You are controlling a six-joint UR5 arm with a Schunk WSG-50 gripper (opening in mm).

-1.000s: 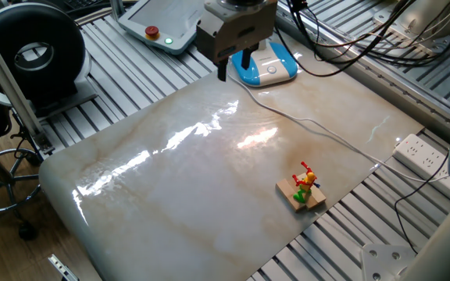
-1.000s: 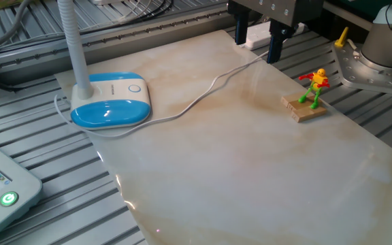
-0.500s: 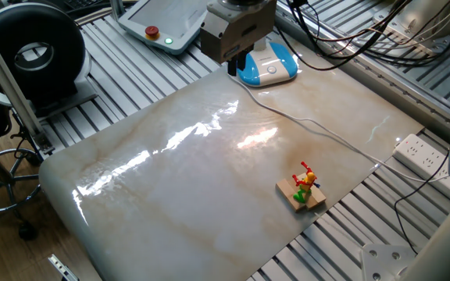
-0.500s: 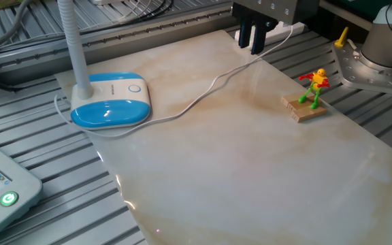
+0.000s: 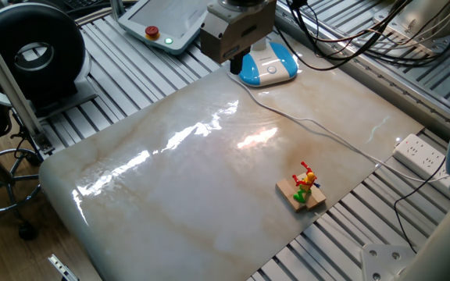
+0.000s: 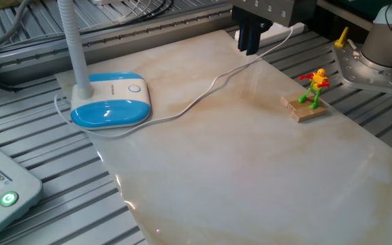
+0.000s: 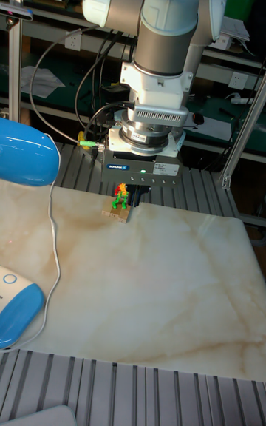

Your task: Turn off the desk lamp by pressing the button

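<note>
Black end effector (image 6: 248, 47) fingers (image 6: 243, 39) now together.

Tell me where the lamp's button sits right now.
In the other fixed view, the button sits on the white back part of the desk lamp base, right of the neck, at the slab's left edge, far from the gripper.

A robotics lab: aluminium-slat bench (image 5: 139, 74), teach pendant (image 5: 162, 19), cables (image 5: 350, 39).

My surface (image 6: 250, 177) is a glossy marbled slab. On it rest the desk lamp (image 6: 109, 103), its thin white cord (image 6: 203, 95), and a small toy figure (image 6: 309, 95) on a wooden block.
</note>
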